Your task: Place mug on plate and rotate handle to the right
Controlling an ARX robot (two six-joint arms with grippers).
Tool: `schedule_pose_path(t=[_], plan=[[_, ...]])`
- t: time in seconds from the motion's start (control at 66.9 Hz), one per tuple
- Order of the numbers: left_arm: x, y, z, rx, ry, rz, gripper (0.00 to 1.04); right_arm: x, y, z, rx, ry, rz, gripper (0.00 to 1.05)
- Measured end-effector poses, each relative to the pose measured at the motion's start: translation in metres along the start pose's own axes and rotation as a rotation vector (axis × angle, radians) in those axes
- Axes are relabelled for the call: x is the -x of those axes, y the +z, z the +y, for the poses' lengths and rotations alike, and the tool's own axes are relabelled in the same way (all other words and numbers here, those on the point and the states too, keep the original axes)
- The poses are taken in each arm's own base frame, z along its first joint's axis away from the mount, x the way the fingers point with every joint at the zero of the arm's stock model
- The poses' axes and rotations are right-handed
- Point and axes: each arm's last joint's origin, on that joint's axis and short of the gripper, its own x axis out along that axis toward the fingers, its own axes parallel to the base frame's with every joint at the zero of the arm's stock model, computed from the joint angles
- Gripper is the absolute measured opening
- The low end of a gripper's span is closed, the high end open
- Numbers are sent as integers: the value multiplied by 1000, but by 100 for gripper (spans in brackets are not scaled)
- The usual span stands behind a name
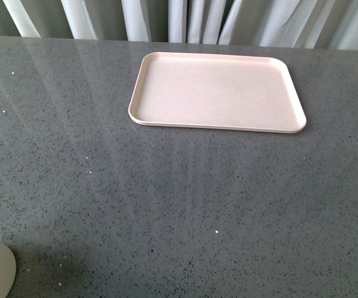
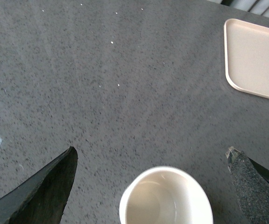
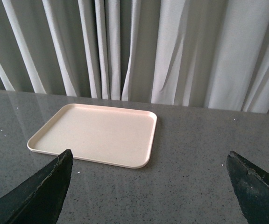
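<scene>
Grey counter point(image 1: 166, 205), pink plate point(image 1: 216, 93) — mug point(image 2: 166, 198) interior only in left-wrist view

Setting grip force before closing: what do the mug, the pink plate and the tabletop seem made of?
The mug is likely glazed ceramic: smooth white inside, soft sheen, thick rounded rim. The plate is probably matte plastic or melamine: pale pink, faintly speckled, low moulded rim. The table looks like polished grey speckled stone or composite; it mirrors the curtains.

Plate point(image 1: 216, 93) matt pink plastic; table point(image 1: 166, 205) glossy speckled stone; mug point(image 2: 165, 198) smooth white.
</scene>
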Motion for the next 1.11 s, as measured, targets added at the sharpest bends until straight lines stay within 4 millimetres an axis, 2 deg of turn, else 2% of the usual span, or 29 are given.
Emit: schedule_pose_path(t=[0.09,0.269,0.524,0.808,1.107], plan=[[-13,14,10,-32,50,48,95,0,0,0,0,-1,0,96],[-33,24,28,-123,123,165,95,0,0,0,0,-1,0,96],[-40,31,37,-181,137,225,95,0,0,0,0,-1,0,96],[-42,24,35,-233,55,308,95,0,0,0,0,0,0,96],[-57,10,34,-315,-16,400,95,0,0,0,0,-1,0,96]])
